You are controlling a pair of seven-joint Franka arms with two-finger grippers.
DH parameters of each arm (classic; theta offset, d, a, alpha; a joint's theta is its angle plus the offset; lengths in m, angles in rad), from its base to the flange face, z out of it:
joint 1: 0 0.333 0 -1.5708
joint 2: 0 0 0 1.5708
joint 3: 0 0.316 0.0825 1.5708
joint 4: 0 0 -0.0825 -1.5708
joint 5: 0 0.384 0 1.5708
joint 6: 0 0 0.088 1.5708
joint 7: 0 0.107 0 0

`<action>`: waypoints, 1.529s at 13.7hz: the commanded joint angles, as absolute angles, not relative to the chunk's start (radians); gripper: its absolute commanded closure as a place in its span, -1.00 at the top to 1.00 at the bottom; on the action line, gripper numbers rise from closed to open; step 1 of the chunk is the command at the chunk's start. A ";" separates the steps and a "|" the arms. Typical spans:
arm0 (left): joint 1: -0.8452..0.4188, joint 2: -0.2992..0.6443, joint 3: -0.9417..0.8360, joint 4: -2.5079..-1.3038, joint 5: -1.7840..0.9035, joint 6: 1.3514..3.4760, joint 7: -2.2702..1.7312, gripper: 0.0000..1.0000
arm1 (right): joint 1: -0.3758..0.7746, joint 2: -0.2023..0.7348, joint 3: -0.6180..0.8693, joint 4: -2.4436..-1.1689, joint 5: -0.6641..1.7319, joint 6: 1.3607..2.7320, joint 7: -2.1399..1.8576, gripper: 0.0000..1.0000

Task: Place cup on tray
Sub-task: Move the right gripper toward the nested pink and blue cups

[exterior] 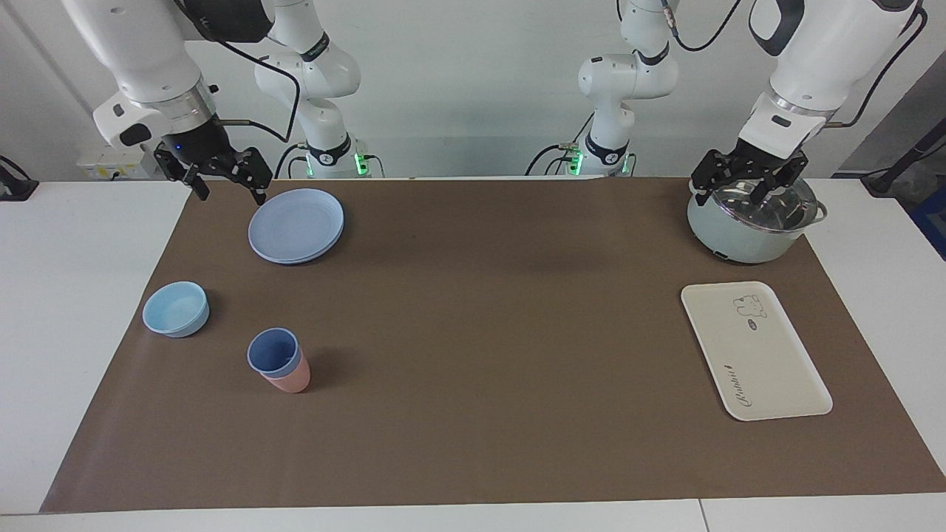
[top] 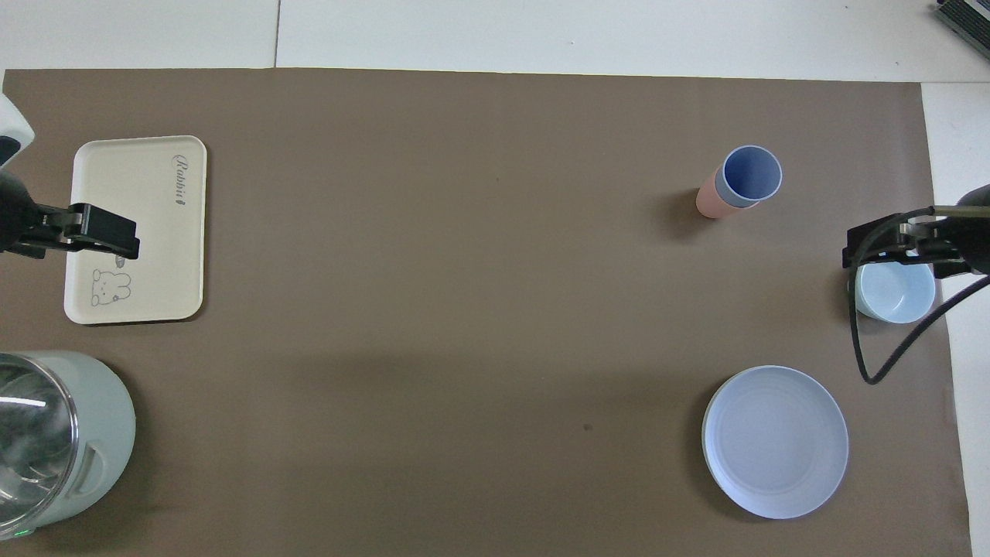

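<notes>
**A robot lab dressed with kitchenware**

Two white arms are standing bolted at the edge of a white table (exterior: 89,310), cables trailing from them and green lights glowing at their bases. A brown mat (exterior: 473,414) is covering the worktop under bare white walls. Household pieces are lying as props: a pot (exterior: 746,233) sitting near the left gripper (exterior: 748,188), a plate (exterior: 295,225) lying beside the right gripper (exterior: 222,181).
</notes>
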State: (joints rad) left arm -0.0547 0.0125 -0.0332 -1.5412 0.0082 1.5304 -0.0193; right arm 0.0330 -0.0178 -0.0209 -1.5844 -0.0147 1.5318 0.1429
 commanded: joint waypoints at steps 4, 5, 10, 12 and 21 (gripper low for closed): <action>-0.048 -0.015 -0.037 -1.569 0.025 1.525 -0.015 1.00 | 0.020 -0.031 -0.015 -1.595 0.004 1.537 0.133 1.00; -0.048 -0.015 -0.037 -1.569 0.025 1.525 -0.015 1.00 | 0.015 -0.035 -0.017 -1.606 0.008 1.542 0.117 1.00; -0.048 -0.015 -0.037 -1.569 0.025 1.525 -0.015 1.00 | -0.096 -0.100 -0.018 -1.846 0.152 1.924 -0.431 1.00; -0.048 -0.015 -0.037 -1.569 0.025 1.525 -0.015 1.00 | -0.155 -0.091 -0.020 -1.910 0.291 2.015 -0.689 1.00; -0.048 -0.015 -0.037 -1.569 0.025 1.525 -0.014 1.00 | -0.253 0.196 -0.020 -1.976 1.043 2.224 -1.641 1.00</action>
State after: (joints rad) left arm -0.0547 0.0118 -0.0332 -1.5414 0.0082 1.5301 -0.0193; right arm -0.2450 0.1547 -0.0285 -1.9900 0.9664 2.2204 -1.5539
